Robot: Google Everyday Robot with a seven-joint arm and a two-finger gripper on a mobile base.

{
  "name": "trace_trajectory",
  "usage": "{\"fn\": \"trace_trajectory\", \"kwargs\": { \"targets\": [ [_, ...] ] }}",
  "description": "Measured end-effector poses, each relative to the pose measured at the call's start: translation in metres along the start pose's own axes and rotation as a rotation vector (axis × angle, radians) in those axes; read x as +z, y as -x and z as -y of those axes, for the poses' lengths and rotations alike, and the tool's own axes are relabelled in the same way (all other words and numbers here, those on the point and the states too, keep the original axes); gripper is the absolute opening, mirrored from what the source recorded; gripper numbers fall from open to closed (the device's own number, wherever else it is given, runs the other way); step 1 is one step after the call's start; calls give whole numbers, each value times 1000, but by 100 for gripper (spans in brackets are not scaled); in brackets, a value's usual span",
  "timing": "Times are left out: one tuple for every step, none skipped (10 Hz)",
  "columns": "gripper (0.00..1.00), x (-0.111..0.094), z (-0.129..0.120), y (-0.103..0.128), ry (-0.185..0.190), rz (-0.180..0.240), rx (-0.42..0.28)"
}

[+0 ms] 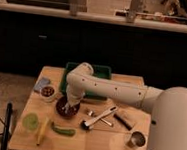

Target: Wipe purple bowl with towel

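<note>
Gripper (pixel 71 104) down in the purple bowl (pixel 61 109), left of the worktop's middle.
Steel cup (pixel 137 140) at the near right corner; further in, a blue-grey cloth (pixel 75 108) lies left of the bowl under the gripper, whose hold I cannot tell; green tray (pixel 103 71) at the far edge.

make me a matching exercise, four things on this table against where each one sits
Things:
1 purple bowl
2 steel cup
3 small white bowl
4 green tray

Places:
a back of the table, behind the arm
b right under the gripper
c front edge, beside the robot's white body
d beside the blue-grey cloth

Pairs: 1-b, 2-c, 3-d, 4-a
</note>
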Motion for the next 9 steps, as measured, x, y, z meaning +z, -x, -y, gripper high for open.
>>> {"fn": "trace_trajectory", "kwargs": {
  "targets": [
    [7,1,8,3,-3,-3,-14],
    [7,4,16,11,-4,-3,-36],
    [7,7,23,19,-4,0,-58],
    [7,9,27,27,-1,4,-78],
    [7,13,31,39,4,12,-107],
    [7,16,31,49,9,20,-133],
    [7,18,29,57,13,27,-152],
    [7,18,22,63,16,33,-170],
    [7,19,14,63,20,36,-174]
  ]
}}
